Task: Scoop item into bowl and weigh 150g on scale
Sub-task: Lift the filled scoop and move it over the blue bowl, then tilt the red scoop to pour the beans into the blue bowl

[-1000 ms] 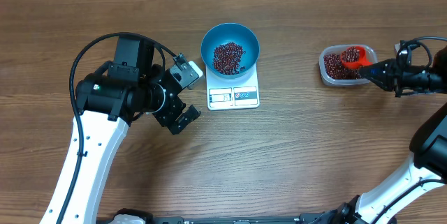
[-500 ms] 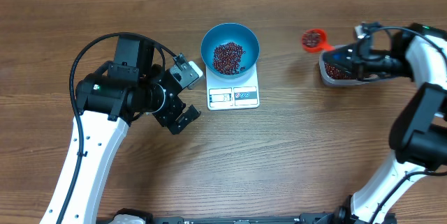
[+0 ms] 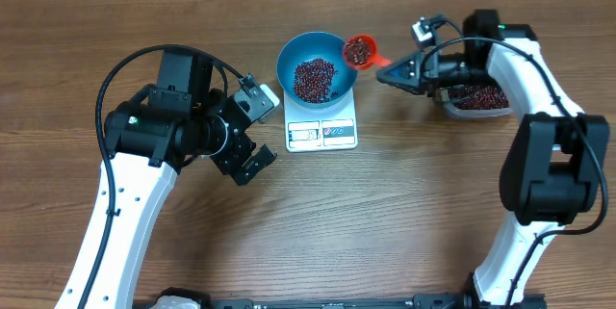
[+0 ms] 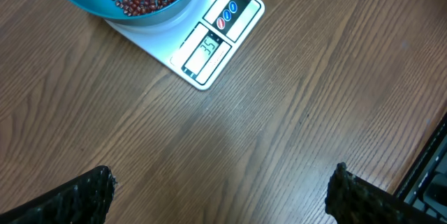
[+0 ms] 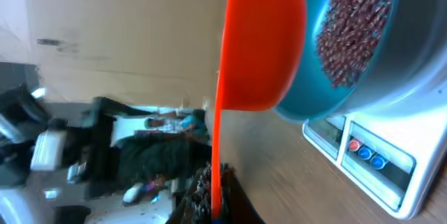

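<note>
**A:** How do things stand on the brown wooden table (image 3: 433, 203)?

**B:** The left gripper (image 3: 258, 132) hangs near the scale, with its jaws wide and nothing between them. The right gripper (image 3: 399, 70) is closed on the handle of the scoop. The round deep blue bowl (image 3: 289, 59) sits on the small flat white scale (image 3: 322, 133). The clear plastic tub (image 3: 476, 102) is well apart, on the right.

**A:** And the orange-red plastic scoop (image 3: 358, 51)?

**B:** It is loaded and hovers just at the right rim of the bowl. Small dark red-brown beans (image 3: 314, 78) lie in the bottom of the bowl, and more are in the tub.

**A:** How to pour well?

**B:** I would first bring the scoop further over the middle of the bowl, then tip it slowly, so no bean jumps over the rim. Pour in small portions and watch the grey display. The scoop should not touch the bowl, because that would disturb the reading.
</note>
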